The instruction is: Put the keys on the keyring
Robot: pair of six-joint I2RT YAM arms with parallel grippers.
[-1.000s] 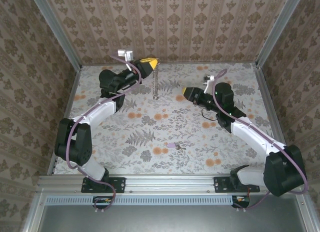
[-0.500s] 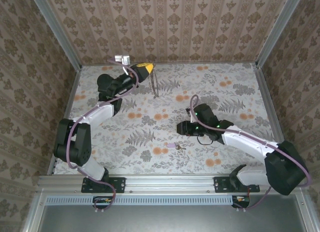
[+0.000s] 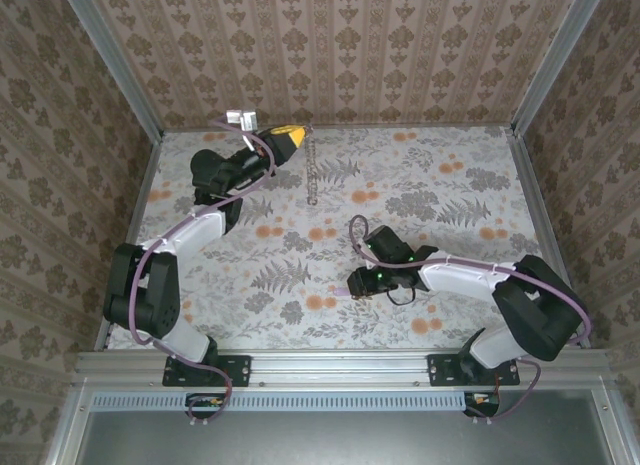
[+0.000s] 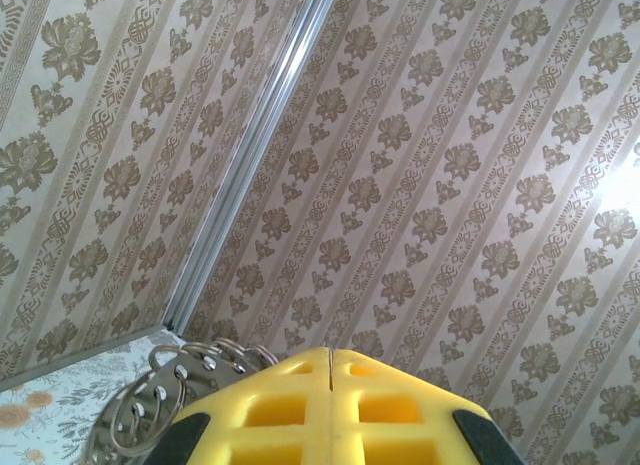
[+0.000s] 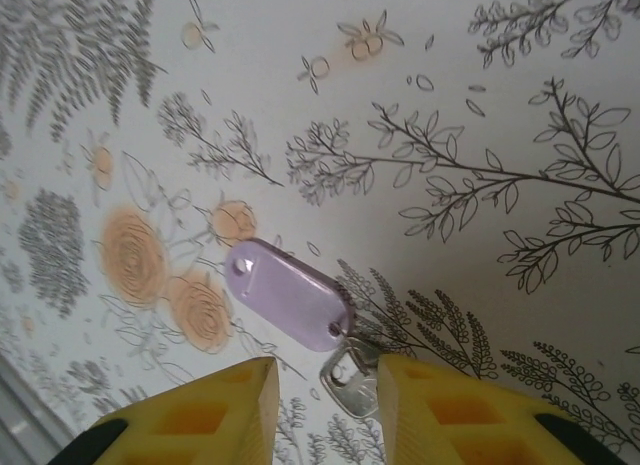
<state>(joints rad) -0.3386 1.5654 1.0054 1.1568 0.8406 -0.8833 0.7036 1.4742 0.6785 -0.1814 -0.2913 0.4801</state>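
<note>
So the bit that matters right now: the tiny lilac-headed, grey-bladed key (image 5: pixel 288 295) lies flat on the floral-print table (image 3: pixel 300 240), near the front edge, and the right gripper (image 5: pixel 325 377) is right on top of it. From the wrist cam, the lilac head sits just ahead of the yellow fingertips (image 5: pixel 225 400) and off to the left. The grey metal end tucks back into the gap between them. The key's long axis runs diagonally, from the head's holed end at upper left down toward the claw, so it's skewed to the line the fingers close along, not square to it.

The right claw is spread only part way, wide enough to straddle the metal end with a sliver of room on each side. I don't see either pad touching the key yet, so it's holding nothing. My guess is the next squeeze lands on the metal part, not the lilac head, and with that skew the key could twist a little as the pads meet it.

The left gripper (image 3: pixel 294 135) is up at the far left of the table, well apart from the key, so the right arm is the only one in reach. Its yellow fingers are pressed flat together. The large thin brownish-grey beaded-chain keyring (image 3: pixel 313 170) dangles straight down from the tip, so it looks pinched there, ready for the key.
</note>
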